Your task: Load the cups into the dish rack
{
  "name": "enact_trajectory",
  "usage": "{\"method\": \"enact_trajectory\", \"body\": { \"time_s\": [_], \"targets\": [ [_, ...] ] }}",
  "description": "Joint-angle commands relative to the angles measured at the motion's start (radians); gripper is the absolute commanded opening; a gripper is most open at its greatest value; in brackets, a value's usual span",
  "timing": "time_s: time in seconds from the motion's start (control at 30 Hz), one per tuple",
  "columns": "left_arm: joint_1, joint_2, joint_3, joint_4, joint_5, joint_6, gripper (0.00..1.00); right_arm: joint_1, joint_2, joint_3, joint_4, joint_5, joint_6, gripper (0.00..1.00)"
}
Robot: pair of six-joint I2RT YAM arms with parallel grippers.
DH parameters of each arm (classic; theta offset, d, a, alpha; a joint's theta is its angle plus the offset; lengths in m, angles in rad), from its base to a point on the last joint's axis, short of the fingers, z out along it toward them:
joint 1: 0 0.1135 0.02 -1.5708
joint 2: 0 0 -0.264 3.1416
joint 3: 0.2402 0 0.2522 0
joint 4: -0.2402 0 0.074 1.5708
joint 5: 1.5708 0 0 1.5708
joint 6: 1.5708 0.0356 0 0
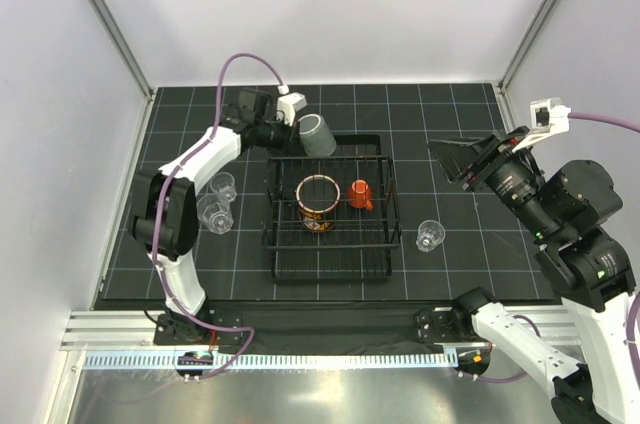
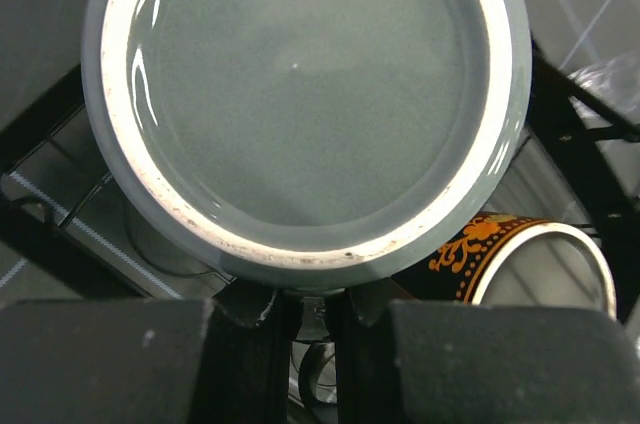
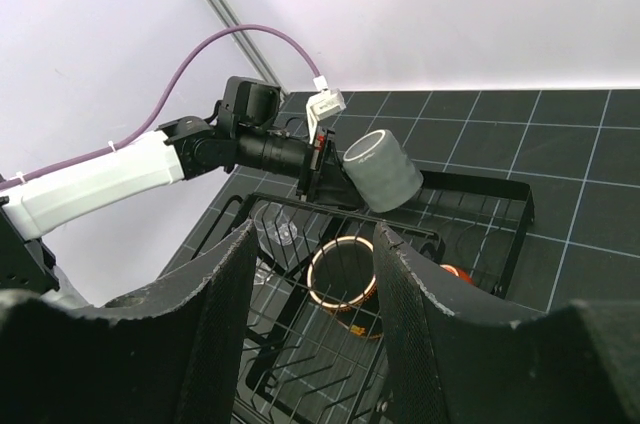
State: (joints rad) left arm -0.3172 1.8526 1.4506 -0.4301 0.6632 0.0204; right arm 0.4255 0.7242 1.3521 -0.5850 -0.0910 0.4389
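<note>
1. Cup: grey-green cup (image 1: 318,135), tipped on its side in the air over the rack's far rim, about 11 o'clock.
2. Left gripper (image 1: 296,126), clamped on the grey-green cup's edge, reaching in from 10 o'clock.
3. Dish rack (image 1: 330,277), black wire, mid-table.
4. Mug (image 1: 318,203), dark inside, dark patterned outside, upright near the rack's centre.
5. Orange cup (image 1: 360,194), in the rack just beside the mug at 3 o'clock.
6. Clear cups, on the table outside the rack: two (image 1: 217,201) close together at 9 o'clock, one (image 1: 430,235) at 4 o'clock.
7. Right gripper (image 3: 305,279), fingers parted around nothing, raised at 3 o'clock, well apart from the rack.
</note>
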Motion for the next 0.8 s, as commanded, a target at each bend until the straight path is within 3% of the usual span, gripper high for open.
{"method": "enact_trajectory", "body": {
  "time_s": [0.0,0.17,0.63,0.7,0.73,0.77],
  "targets": [
    [-0.040,-0.009,0.016,0.037,-0.071,0.067,0.00,0.006,-0.002,-0.008,0.010,0.011,-0.014,0.52],
    [-0.068,0.016,0.007,0.037,-0.201,0.056,0.00,0.005,-0.017,-0.013,0.005,0.027,-0.019,0.52],
    [-0.069,0.077,0.013,-0.010,-0.249,0.072,0.00,0.004,-0.017,-0.001,-0.009,0.022,-0.019,0.52],
    [-0.071,0.077,0.010,-0.013,-0.261,0.073,0.05,0.006,-0.017,-0.002,-0.006,0.019,-0.016,0.52],
    [-0.072,0.074,0.005,-0.013,-0.276,0.072,0.15,0.006,-0.017,-0.005,-0.004,0.016,-0.016,0.52],
    [-0.075,0.073,0.002,-0.013,-0.280,0.072,0.17,0.004,-0.017,-0.005,-0.003,0.016,-0.014,0.52]
  ]
}}
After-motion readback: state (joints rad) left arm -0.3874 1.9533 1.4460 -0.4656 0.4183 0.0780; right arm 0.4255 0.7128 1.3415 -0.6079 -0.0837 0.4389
